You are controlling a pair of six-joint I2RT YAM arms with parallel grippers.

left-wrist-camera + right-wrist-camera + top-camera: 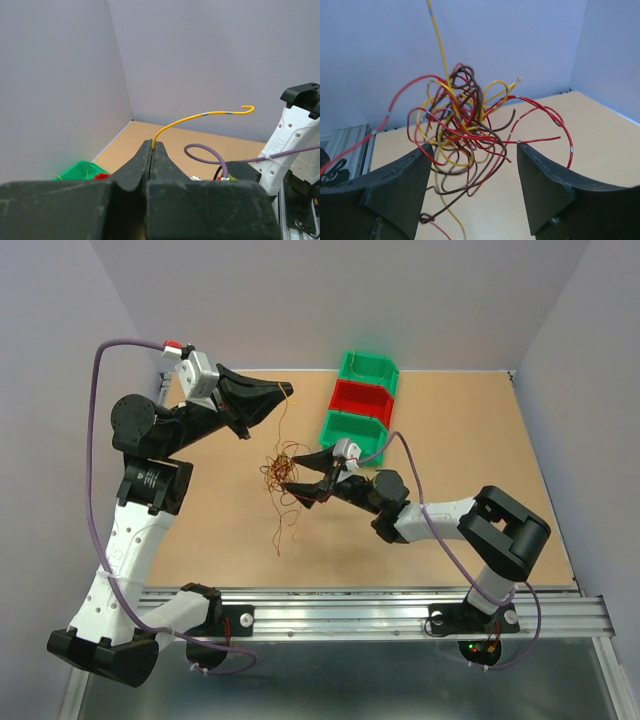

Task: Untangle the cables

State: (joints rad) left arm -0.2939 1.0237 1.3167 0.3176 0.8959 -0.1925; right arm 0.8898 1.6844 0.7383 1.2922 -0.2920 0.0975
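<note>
Red, yellow and brown cables hang in one messy ball to the left of the bins, close to them but not touching. In the right wrist view the ball is full of loops that cross over each other. One loose strand trails away from the ball, farther from the bins, toward the near edge.

One yellow wire goes up from the ball. The left end effector is pinched tight on it, left of the bins and toward the back wall. In the left wrist view its two fingers are pressed together, and the free end of the yellow wire curves out above them with a small hook at the tip.

The right end effector is between the bins and the ball. Its fingers are spread wide, one on each side of the ball, and they pinch nothing.

Three bins stand in a row, green, red, green, on the tan worktop. A thick purple cord loops along the left arm, far to the left of the bins. Pale walls stand behind and beside the worktop.
</note>
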